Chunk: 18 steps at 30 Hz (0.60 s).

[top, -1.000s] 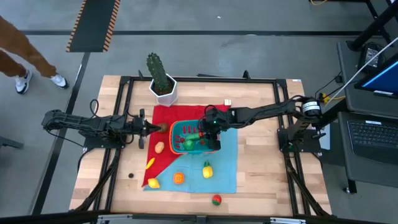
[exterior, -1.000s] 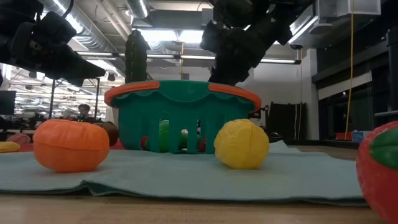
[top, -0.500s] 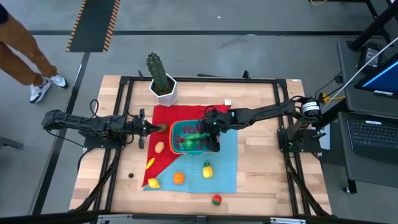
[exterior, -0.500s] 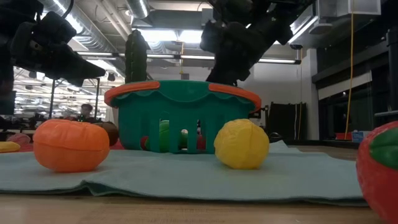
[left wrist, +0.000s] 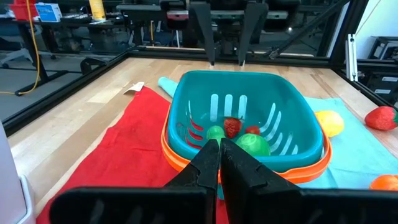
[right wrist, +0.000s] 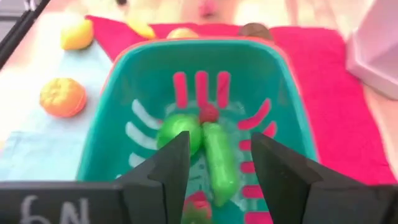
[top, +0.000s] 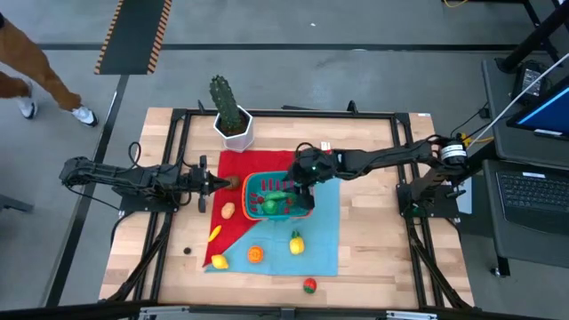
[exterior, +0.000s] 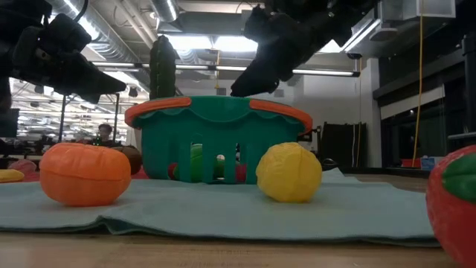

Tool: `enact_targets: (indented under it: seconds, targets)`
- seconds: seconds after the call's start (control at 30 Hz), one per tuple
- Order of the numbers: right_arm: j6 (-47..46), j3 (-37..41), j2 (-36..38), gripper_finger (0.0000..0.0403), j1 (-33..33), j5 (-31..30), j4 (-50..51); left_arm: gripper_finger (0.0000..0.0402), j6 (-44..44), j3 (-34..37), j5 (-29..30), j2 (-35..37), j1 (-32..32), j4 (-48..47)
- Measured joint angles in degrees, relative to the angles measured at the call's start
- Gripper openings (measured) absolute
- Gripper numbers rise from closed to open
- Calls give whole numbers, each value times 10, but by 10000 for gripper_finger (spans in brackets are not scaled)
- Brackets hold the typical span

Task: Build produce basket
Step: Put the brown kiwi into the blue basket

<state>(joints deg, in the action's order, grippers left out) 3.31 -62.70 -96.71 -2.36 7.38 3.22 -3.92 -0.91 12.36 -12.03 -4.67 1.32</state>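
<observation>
The teal basket [top: 252, 197] with its orange-red rim [exterior: 216, 106] stands on a red and blue cloth at mid table. Inside lie green and red produce [right wrist: 210, 149]. My right gripper [top: 303, 178] hovers open above the basket's right end, slanting down, with nothing between its fingers [right wrist: 214, 165]. My left gripper [top: 211, 183] waits shut, level, left of the basket [left wrist: 219, 148]. Loose produce rests on the cloth: an orange piece [top: 256, 253], yellow pieces [top: 296, 242] [top: 219, 261], a tan one [top: 228, 211] and a brown one [top: 234, 183]. A red strawberry [top: 309, 285] lies on the bare wood.
A cactus in a white pot [top: 233, 124] stands at the far edge, left of centre. The red cloth [top: 240, 164] and blue cloth [top: 324, 222] cover mid table. Black frame rails [top: 178, 116] run around the table. A person's legs [top: 36, 84] stand beyond the far left corner.
My right gripper has risen from just over the basket's rim and drawn back a little toward the table's right edge, its fingers tipping to a flatter slant. The person beyond the far left corner has shifted a foot.
</observation>
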Motion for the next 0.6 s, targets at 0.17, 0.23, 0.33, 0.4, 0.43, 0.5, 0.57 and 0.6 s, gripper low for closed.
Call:
enact_targets:
  seconds: [0.17, 0.23, 0.33, 0.4, 0.43, 0.5, 0.57, 0.6]
  targets:
    - [-13, 65, 8, 172, 2, 2, -103, 15, 0, 0, 2, 0, 0, 0]
    - [-21, 91, 9, 173, 1, 1, -143, 32, 0, 0, 3, 0, 0, 0]
    - [-31, 120, 13, 173, 1, 0, -202, 73, 0, 0, 4, 0, 0, 0]
    - [-31, 133, 20, 173, 1, 0, -243, 106, 0, 0, 4, 0, 0, 1]
    - [-31, 140, 26, 173, 2, 1, -261, 124, 0, 0, 5, 0, 0, 1]
    - [-30, 149, 43, 173, 1, 2, -275, 159, 5, 0, 5, 0, 0, 1]
    - [-29, 157, 67, 173, 1, 1, -278, 191, 13, 0, 5, 0, 0, 1]
    - [-26, 163, 79, 173, 1, 0, -280, 205, 14, 0, 5, 0, 0, 1]
